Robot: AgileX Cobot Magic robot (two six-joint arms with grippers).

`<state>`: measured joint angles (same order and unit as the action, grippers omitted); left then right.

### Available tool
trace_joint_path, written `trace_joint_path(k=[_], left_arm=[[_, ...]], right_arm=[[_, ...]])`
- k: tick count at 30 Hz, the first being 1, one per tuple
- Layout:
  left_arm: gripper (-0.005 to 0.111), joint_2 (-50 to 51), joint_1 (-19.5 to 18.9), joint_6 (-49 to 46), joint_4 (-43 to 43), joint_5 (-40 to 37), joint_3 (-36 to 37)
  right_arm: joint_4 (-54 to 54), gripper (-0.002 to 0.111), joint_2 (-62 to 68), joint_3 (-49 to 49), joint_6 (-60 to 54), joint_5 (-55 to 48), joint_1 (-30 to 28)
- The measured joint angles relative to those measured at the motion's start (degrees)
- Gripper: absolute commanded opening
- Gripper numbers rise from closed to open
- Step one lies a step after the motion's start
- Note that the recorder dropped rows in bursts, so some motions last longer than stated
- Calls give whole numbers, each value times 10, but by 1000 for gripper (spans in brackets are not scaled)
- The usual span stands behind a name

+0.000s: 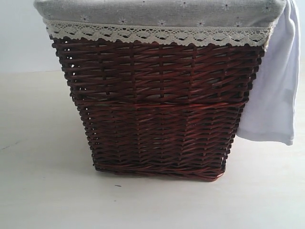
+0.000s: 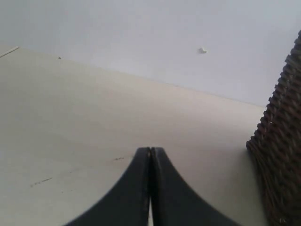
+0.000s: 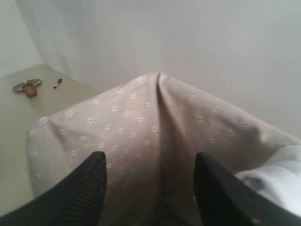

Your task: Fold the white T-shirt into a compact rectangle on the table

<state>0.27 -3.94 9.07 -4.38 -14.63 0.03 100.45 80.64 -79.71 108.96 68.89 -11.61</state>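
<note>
Pale cream table (image 1: 38, 143) fills the scene under a plain light wall. On it stands a large dark brown wicker basket (image 1: 157, 109), wider at the rim than at the base. A grey floral liner (image 1: 143, 12) with a lace edge is folded over its rim. The white T-shirt (image 1: 276, 86) is not on the table: it hangs over the basket's right rim in the exterior view, with part of it draped down the outer wall. Its long axis runs from the rim towards the table, and the lower hem hangs clear of the surface. How much of the shirt lies inside the basket is hidden. The right gripper (image 3: 150, 186) hovers above the liner-covered rim with its two black fingers well apart and nothing between them but liner below. A fold of the white shirt shows just beyond the outer side of one finger, not in the gap. The left gripper (image 2: 150, 157) is fully closed on nothing, well above bare table, with the wicker wall beside it. By this layout the right arm is clearly the nearer one. It would likely need to shift sideways towards the white cloth before closing, or it risks pinching the liner instead.
</note>
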Motion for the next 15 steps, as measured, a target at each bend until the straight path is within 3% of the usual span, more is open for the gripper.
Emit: trace_joint_path(k=[7,13,15], left_arm=[[0,0,0,0,0,0,0],[0,0,0,0,0,0,0],[0,0,0,0,0,0,0]], right_arm=[[2,38,-76,94,-71,13,79],[-5,2,-137,127,-89,12,166],[-8,0,-147,160,-105,17,191]])
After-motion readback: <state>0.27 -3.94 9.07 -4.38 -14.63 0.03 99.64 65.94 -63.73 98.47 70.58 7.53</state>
